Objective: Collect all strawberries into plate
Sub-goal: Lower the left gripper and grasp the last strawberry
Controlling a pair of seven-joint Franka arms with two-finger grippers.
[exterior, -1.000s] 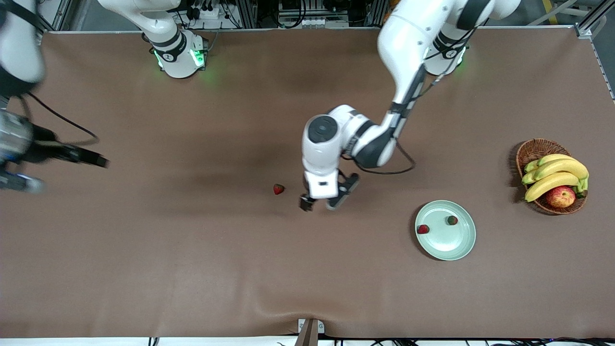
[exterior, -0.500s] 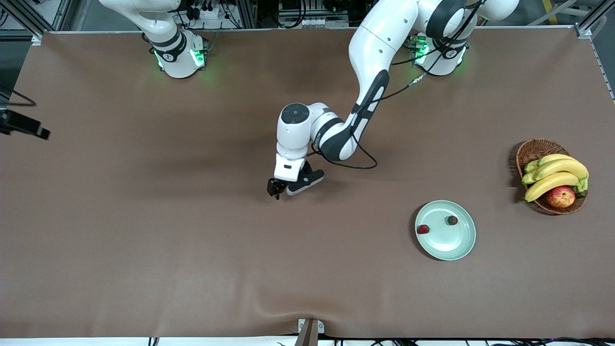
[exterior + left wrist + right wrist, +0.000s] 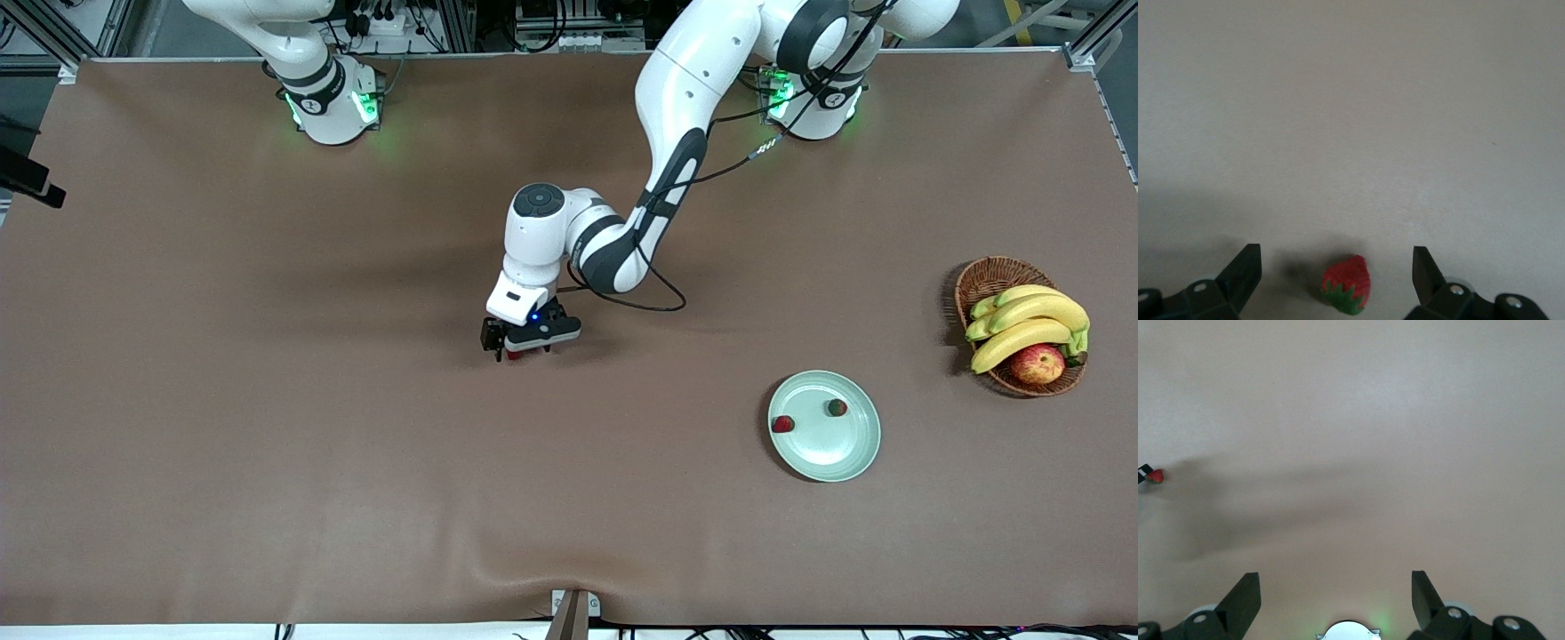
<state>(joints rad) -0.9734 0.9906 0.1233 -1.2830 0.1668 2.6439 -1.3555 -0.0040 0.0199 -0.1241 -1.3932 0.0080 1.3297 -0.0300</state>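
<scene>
Two strawberries (image 3: 782, 424) (image 3: 837, 407) lie in the pale green plate (image 3: 845, 455) toward the left arm's end of the table. The third strawberry (image 3: 516, 355) lies on the brown table mid-table, mostly hidden under my left gripper (image 3: 513, 348). In the left wrist view the strawberry (image 3: 1348, 285) sits on the table between the open fingers of the left gripper (image 3: 1336, 253), untouched. My right gripper (image 3: 1336, 583) is open and empty over bare table near its own base; in the front view only a dark part (image 3: 31, 182) of that arm shows at the table's edge.
A wicker basket (image 3: 987, 277) with bananas (image 3: 1031, 322) and an apple (image 3: 1037, 364) stands at the left arm's end, farther from the front camera than the plate. The left arm's cable (image 3: 658, 307) hangs low beside its wrist.
My left gripper has moved toward the right arm's end and come down over the lone strawberry, fingers open around it. The right arm has swung out to the table's edge.
</scene>
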